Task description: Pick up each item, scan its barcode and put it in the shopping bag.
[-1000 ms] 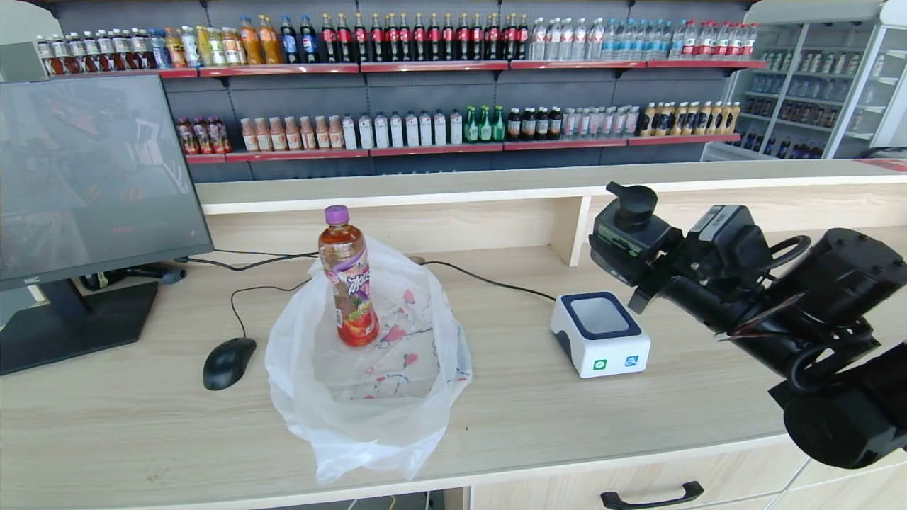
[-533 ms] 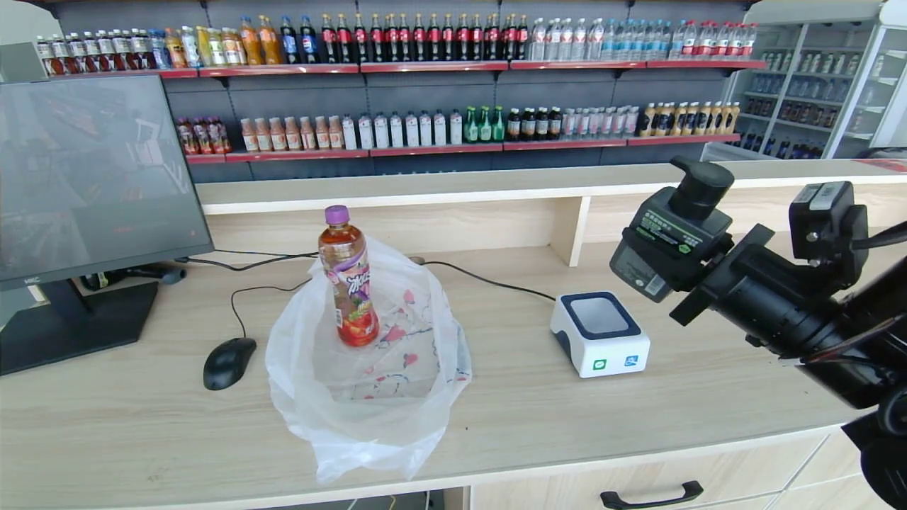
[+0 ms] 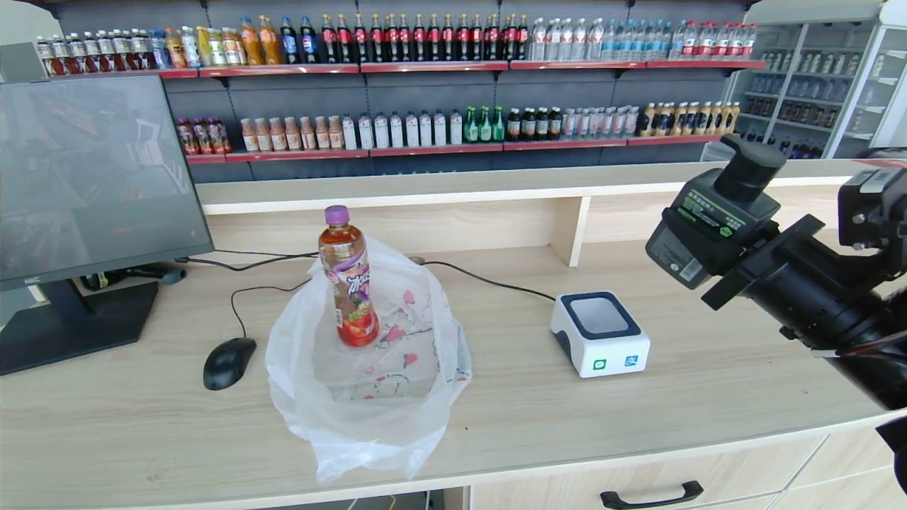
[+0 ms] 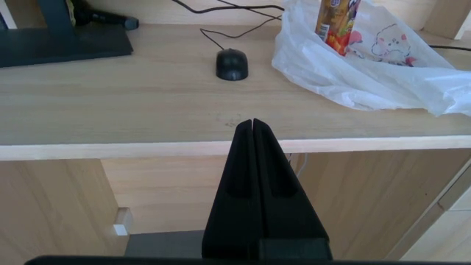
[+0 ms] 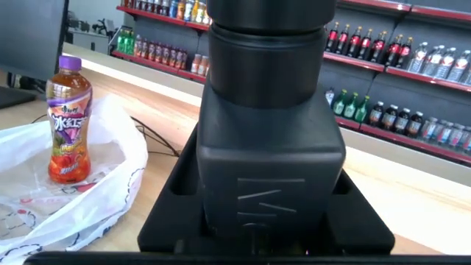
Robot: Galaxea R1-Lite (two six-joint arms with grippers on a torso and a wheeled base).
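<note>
Seemingly ready for scanning, the right gripper [image 3: 762, 263] clamps a dark bottle [image 3: 708, 219], tilted, above and right of the scanner [image 3: 599, 333]. An orange drink [image 3: 346, 283] stands inside the shopping bag [image 3: 368, 404]. The left gripper [image 4: 252, 132] is closed, low before the counter [image 4: 147, 96].

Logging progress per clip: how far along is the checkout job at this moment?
Done: the orange drink bottle stands upright in the shopping bag. In hand: the right pincer grips a black bottle, held up to the right of the scanner, not over its window; whether it has been scanned cannot be told. Left: bagging that bottle. The left pincer is shut and empty by the counter's front edge.
</note>
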